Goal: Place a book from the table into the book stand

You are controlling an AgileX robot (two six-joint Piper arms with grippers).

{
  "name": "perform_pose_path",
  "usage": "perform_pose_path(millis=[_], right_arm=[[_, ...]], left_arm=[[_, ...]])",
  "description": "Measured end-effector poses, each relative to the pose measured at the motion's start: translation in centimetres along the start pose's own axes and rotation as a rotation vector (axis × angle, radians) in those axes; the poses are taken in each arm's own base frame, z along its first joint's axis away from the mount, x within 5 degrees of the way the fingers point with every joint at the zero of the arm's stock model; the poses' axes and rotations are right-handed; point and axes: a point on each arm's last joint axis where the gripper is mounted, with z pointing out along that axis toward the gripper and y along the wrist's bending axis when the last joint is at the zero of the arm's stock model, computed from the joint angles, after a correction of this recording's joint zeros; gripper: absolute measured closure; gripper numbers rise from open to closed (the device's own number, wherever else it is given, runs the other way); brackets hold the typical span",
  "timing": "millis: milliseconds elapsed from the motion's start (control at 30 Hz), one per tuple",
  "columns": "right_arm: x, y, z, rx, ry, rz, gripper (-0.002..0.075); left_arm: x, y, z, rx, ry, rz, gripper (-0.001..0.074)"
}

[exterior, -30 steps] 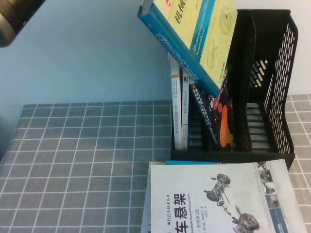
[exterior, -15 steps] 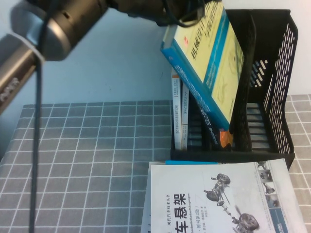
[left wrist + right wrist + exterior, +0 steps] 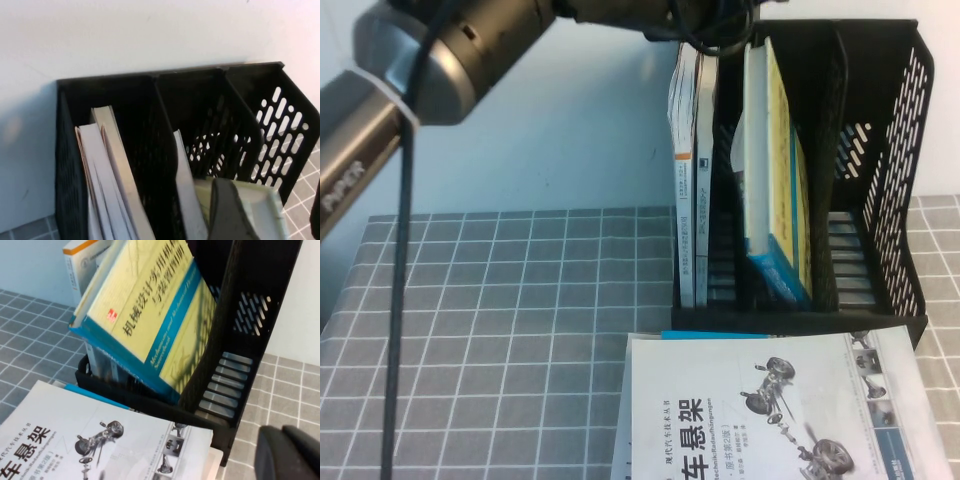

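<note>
Two arms on record, only the left one seen from above, entering at the upper left and reaching across to the top of the black plastic slotted book stand (image 3: 865, 150). Left hand (image 3: 227, 210) sits at the stand's top edge, over the middle slot; one dark finger (image 3: 226, 207) lies against the top of the thick pale yellow-green book with the blue spine (image 3: 778, 180). The hand is opening, letting go of the book. Left slot of the stand holds thin white-spined books (image 3: 692, 170), upright. Middle slot holds the yellow-green book, standing almost upright, its lower blue corner down inside the slot. Rightmost slot shows bare perforated walls. Stand rests on the table with grey cloth and white grid lines (image 3: 500, 330). Just before the stand lies a white book with a car-suspension picture (image 3: 770, 410), flat. Right hand (image 3: 290, 452) hangs high beside the stand's right side, apart from it, holding nothing; fingers look drawn together.
</note>
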Motion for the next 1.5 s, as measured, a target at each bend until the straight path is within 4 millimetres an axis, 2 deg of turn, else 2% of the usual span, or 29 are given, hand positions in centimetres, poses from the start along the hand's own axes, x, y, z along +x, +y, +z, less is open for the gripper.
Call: perform_pose_path(millis=[100, 333, 533, 633, 767, 867, 967, 1033, 1133, 1233, 1367, 1500], right_arm=[[0.0, 0.0, 0.0, 0.001, 0.000, -0.013, 0.0729], [-0.2, 0.0, 0.0, 0.002, -0.018, -0.007, 0.0729], [0.2, 0.5, 0.4, -0.058, -0.008, 0.006, 0.0729], [0.8, 1.4, 1.6, -0.172, 0.012, 0.004, 0.0729], [1.0, 2.5, 4.1, -0.350, 0.031, -0.007, 0.0729], [0.9, 3.3, 6.3, -0.473, 0.025, 0.021, 0.0729], [0.9, 3.7, 8.9, -0.554, 0.043, 0.058, 0.0729], [1.4, 3.9, 11.5, -0.585, 0.089, 0.114, 0.0729], [2.5, 4.3, 15.0, -0.616, 0.149, 0.169, 0.0729], [3.8, 5.4, 17.8, -0.655, 0.211, 0.191, 0.0729], [4.3, 6.8, 21.1, -0.638, 0.243, 0.203, 0.0729], [3.7, 7.2, 24.2, -0.585, 0.232, 0.164, 0.0729]], left_arm=[[-0.4, -0.1, -1.2, -0.015, 0.006, 0.041, 0.0441], [-0.3, -0.2, -3.9, -0.048, 0.126, 0.187, 0.0692], [1.4, -0.3, -5.0, -0.030, 0.330, 0.210, 0.0732], [1.6, -0.8, -5.7, 0.031, 0.315, 0.191, 0.0734], [1.2, -1.7, -8.7, 0.080, 0.225, 0.180, 0.0734], [1.8, -1.9, -12.5, 0.095, 0.167, 0.177, 0.0735], [3.6, -1.2, -15.8, 0.061, 0.126, 0.157, 0.0735], [5.5, -0.2, -17.6, 0.022, 0.115, 0.137, 0.0735], [8.8, 1.1, -19.6, -0.013, 0.124, 0.124, 0.0736], [11.0, 2.1, -21.2, -0.037, 0.127, 0.109, 0.0736], [12.1, 2.6, -23.5, -0.055, 0.087, 0.086, 0.0736], [12.1, 2.5, -25.2, -0.043, 0.042, 0.081, 0.0736]])
